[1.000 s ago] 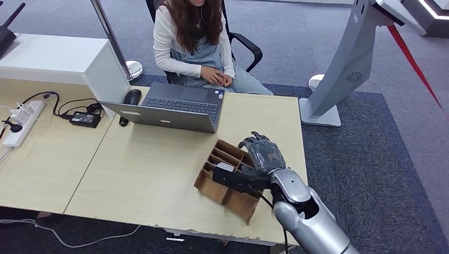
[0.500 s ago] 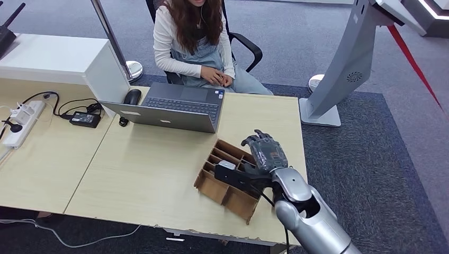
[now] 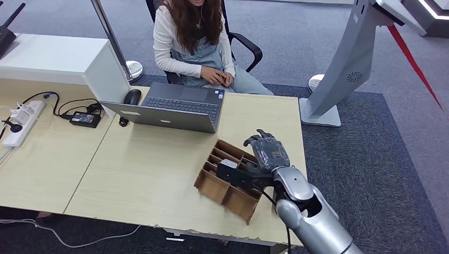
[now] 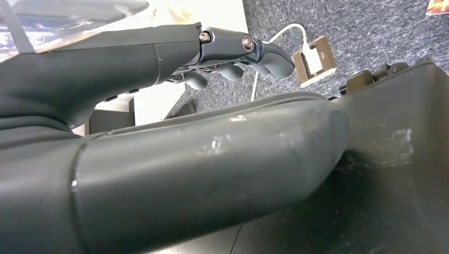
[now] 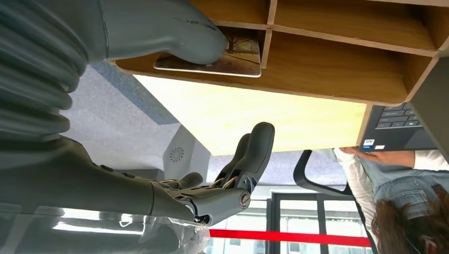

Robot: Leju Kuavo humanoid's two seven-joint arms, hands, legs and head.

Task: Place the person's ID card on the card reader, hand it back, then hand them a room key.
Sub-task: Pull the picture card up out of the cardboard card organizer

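Brown cardboard organizer (image 3: 229,179) is sitting near the desk's (image 3: 148,169) right front corner; right hand (image 3: 267,152) is hovering open, thumb (image 5: 159,29) touching card (image 5: 235,53); left hand (image 4: 233,50) unclear.

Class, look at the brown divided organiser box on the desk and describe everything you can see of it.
The brown divided organiser box looks like thin wood or stiff board, open-topped, split by partitions into several compartments. It lies skewed on the pale wooden desk, near the desk's right front corner, in front of the grey open laptop. In the right wrist view, one compartment holds a flat picture-printed card, and the right hand has its thumb on that card, its other fingers spread outside the box.
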